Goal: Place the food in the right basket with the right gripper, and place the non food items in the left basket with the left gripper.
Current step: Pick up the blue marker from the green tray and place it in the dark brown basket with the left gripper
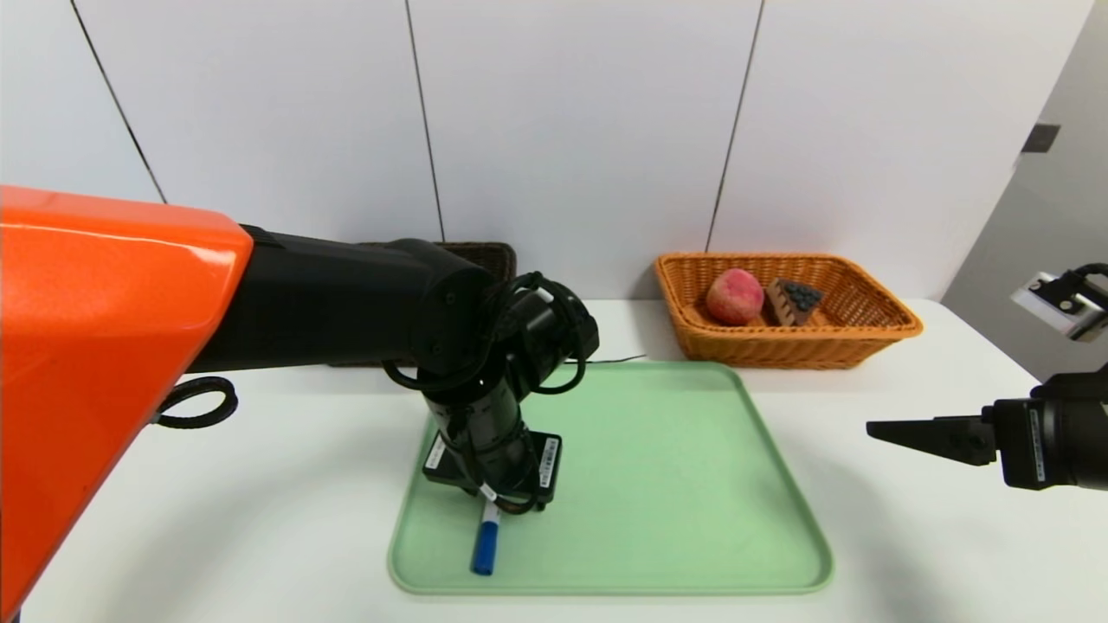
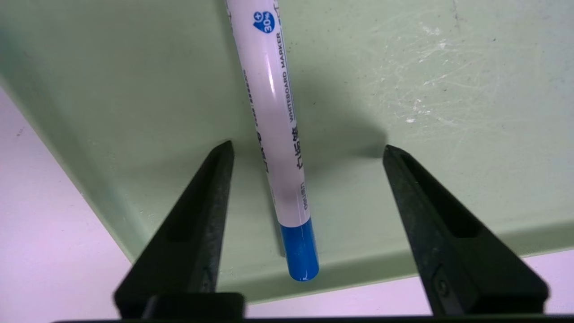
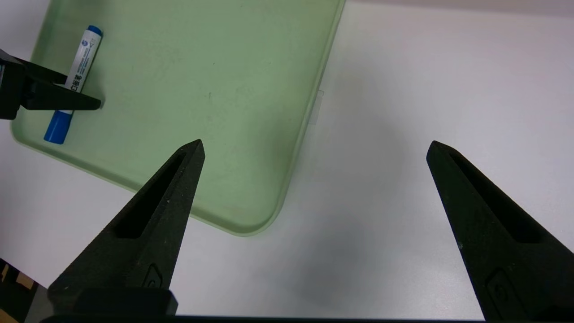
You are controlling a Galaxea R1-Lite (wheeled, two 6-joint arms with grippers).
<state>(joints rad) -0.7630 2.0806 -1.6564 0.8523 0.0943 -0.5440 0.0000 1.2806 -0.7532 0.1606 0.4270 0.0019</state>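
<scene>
Jaws open on both grippers — left gripper (image 2: 308,150) straddling one pen (image 2: 278,134).

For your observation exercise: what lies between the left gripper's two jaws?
In the left wrist view, the white pen lies on the green tray between the open jaws of the left gripper, neither touching it.

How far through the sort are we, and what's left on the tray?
Food looks done: the peach and cake slice sit in the orange basket. In hand: the left pincer straddles the pen on the green tray, fingers apart, not yet gripping. Left: carrying the pen to the brown basket, mostly hidden behind the left arm, contents unseen. The right pincer hangs open beside the tray.
</scene>
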